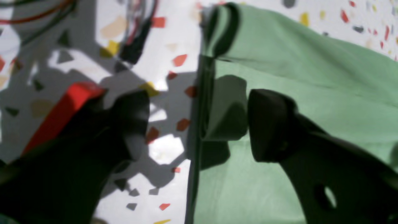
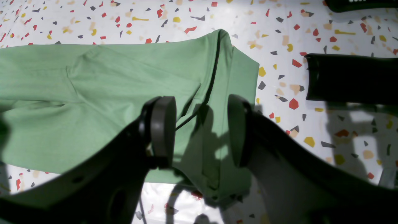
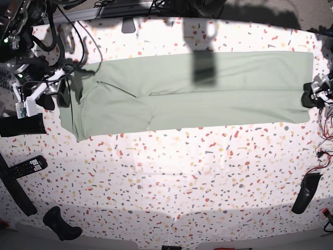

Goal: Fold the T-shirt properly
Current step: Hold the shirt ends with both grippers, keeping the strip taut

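White speckled bench (image 3: pixel 171 177) fills the lower half of the base view. Beyond its bare front, the T-shirt (image 3: pixel 197 96) lies flat as a long pale green band across the upper middle. My right tool (image 2: pixel 199 130), at the left edge of that view, is released, jaws apart above the cloth's end. My left tool (image 1: pixel 199 124), at the right edge, is also released, straddling the shirt's edge.
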